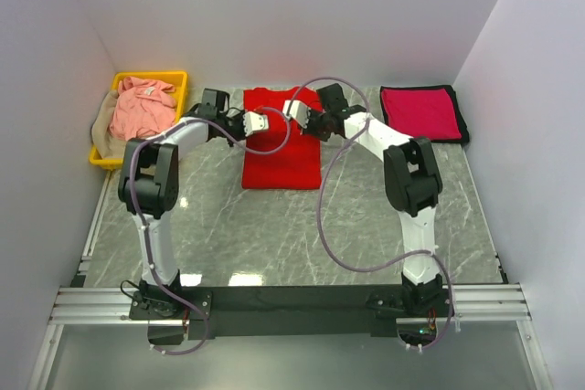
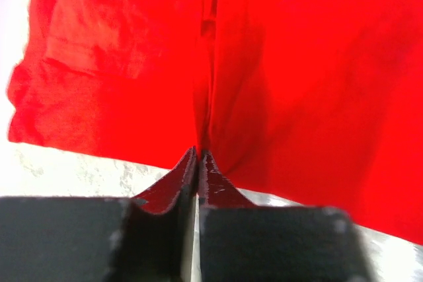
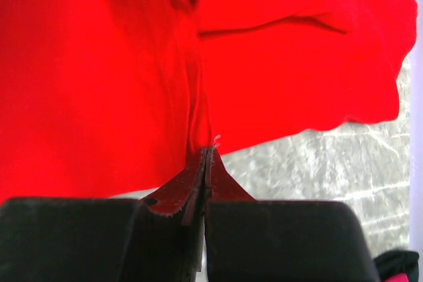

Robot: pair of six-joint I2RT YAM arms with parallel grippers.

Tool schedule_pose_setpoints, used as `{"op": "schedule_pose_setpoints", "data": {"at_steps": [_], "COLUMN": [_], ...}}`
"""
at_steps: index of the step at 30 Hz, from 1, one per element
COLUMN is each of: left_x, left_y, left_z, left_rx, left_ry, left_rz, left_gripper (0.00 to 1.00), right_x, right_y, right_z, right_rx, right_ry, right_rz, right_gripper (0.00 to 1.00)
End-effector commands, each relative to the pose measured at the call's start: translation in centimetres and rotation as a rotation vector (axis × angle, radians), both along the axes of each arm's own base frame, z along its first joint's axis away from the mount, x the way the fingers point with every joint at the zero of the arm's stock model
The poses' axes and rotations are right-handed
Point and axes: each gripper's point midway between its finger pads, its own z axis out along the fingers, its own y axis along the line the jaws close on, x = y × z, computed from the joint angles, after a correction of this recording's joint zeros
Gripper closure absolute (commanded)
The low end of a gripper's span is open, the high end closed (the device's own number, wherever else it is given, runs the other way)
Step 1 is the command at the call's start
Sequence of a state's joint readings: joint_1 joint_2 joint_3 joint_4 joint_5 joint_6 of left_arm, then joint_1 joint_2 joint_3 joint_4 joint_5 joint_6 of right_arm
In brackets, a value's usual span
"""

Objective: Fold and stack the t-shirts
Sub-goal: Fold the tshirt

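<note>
A bright red t-shirt [image 1: 281, 157] lies partly folded at the middle back of the table. Over its upper part my left gripper [image 1: 259, 122] and right gripper [image 1: 294, 112] face each other closely. The left wrist view shows the left gripper [image 2: 199, 153] shut, pinching a raised ridge of the red t-shirt [image 2: 297, 84]. The right gripper [image 3: 208, 151] is likewise shut on the red t-shirt [image 3: 99, 64] at its edge. A folded crimson-magenta t-shirt [image 1: 419, 111] lies at the back right. A salmon pink t-shirt [image 1: 143, 105] is heaped in the bin, and a tan one [image 1: 103, 127] hangs over its left side.
The yellow plastic bin [image 1: 178, 79] stands at the back left against the wall. A black t-shirt lies under the crimson-magenta shirt. Grey marbled tabletop [image 1: 274, 235] stretches in front of the red shirt. White walls close in the left, back and right.
</note>
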State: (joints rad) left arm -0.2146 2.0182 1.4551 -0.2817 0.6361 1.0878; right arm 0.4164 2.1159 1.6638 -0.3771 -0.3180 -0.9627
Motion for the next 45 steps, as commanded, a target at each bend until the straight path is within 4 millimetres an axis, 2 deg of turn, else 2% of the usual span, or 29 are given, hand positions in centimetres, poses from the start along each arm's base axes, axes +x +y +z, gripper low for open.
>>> {"op": "schedule_pose_setpoints", "data": {"at_steps": [1,2,3,4,7,8,9,10,11,12,13,14,15,16,17,18,19,20,22,23,24,26,33,38,45], "left_x": [2.1,2.2,2.3,2.1,2.1,2.0,1.7,1.6,1.1,0.4,-0.9,-1.5,-3.3,-4.2,-4.5,-6.2,-6.9,-8.2,-9.3,-9.7,-10.4,-11.0,-12.9,-13.1,-13.1], "left_y": [0.3,0.3,0.5,0.4,0.9,1.1,1.2,1.5,1.6,1.5,1.6,1.6,1.7,1.8,1.9,2.1,2.2,2.2,1.7,1.5,1.3,0.8,0.4,0.1,-0.6], "left_z": [0.4,0.2,-0.1,-0.2,0.7,1.2,2.5,3.3,3.7,5.2,5.2,5.5,5.5,5.4,5.6,5.0,4.7,4.1,3.7,3.4,2.7,2.1,-1.2,-2.2,-4.0], "left_rx": [0.023,0.026,0.031,0.032,0.023,0.007,-0.011,-0.03,-0.053,-0.086,-0.093,-0.094,-0.098,-0.098,-0.105,-0.107,-0.105,-0.099,-0.11,-0.107,-0.104,-0.095,-0.023,0.002,0.043], "left_ry": [-0.041,-0.032,-0.019,-0.009,-0.012,-0.007,-0.021,-0.02,0.009,0.01,0.058,0.056,0.067,0.063,0.035,0.05,0.056,0.072,0.087,0.087,0.087,0.068,0.025,0.008,0.029], "left_rz": [0.005,0.011,0.015,0.017,0.05,0.065,0.075,0.088,0.107,0.093,0.09,0.073,0.064,0.057,0.063,0.065,0.056,0.041,0.023,0.013,0.003,-0.023,-0.102,-0.128,-0.165], "left_gripper": [0.9,0.84,0.7,0.6,0.44,0.43,0.4,0.39,0.39,0.39,0.39,0.37,0.36,0.35,0.34,0.33,0.32,0.32,0.32,0.32,0.32,0.32,0.36,0.4,0.46], "right_x": [2.6,3.3,3.7,3.9,4.5,4.2,4.0,3.5,2.2,1.2,0.1,-2.0,-3.2,-4.5,-6.1,-7.2,-8.0,-9.2,-10.9,-11.9,-12.5,-13.8,-14.9,-14.7,-14.8], "right_y": [0.1,0.2,-0.1,-0.2,-1.0,-1.5,-1.8,-2.0,-2.3,-2.4,-2.4,-2.3,-1.9,-1.6,-1.6,-1.0,-0.8,-0.8,0.1,0.2,0.4,0.9,0.8,0.3,0.4], "right_z": [1.2,1.5,1.6,2.1,4.1,4.5,4.9,6.5,5.9,6.1,7.7,6.6,6.7,7.5,6.1,5.8,6.3,5.0,4.4,3.1,2.7,1.2,-1.8,-3.3,-5.1], "right_rx": [0.008,0.014,0.005,0.018,0.049,0.05,0.054,0.072,0.061,0.062,0.078,0.079,0.085,0.088,0.076,0.075,0.082,0.072,0.062,0.048,0.039,0.015,-0.054,-0.087,-0.112], "right_ry": [-0.051,-0.071,-0.084,-0.091,-0.107,-0.094,-0.09,-0.101,-0.062,-0.045,-0.048,0.021,0.042,0.04,0.078,0.088,0.079,0.105,0.116,0.137,0.136,0.142,0.128,0.129,0.174], "right_rz": [-0.033,-0.048,-0.069,-0.096,-0.148,-0.162,-0.171,-0.174,-0.167,-0.155,-0.135,-0.106,-0.084,-0.059,-0.045,-0.024,-0.014,-0.006,0.028,0.041,0.053,0.081,0.134,0.135,0.128], "right_gripper": [0.93,0.86,0.78,0.66,0.61,0.61,0.61,0.61,0.61,0.62,0.64,0.64,0.64,0.64,0.63,0.62,0.61,0.6,0.58,0.57,0.53,0.52,0.51,0.51,0.62]}}
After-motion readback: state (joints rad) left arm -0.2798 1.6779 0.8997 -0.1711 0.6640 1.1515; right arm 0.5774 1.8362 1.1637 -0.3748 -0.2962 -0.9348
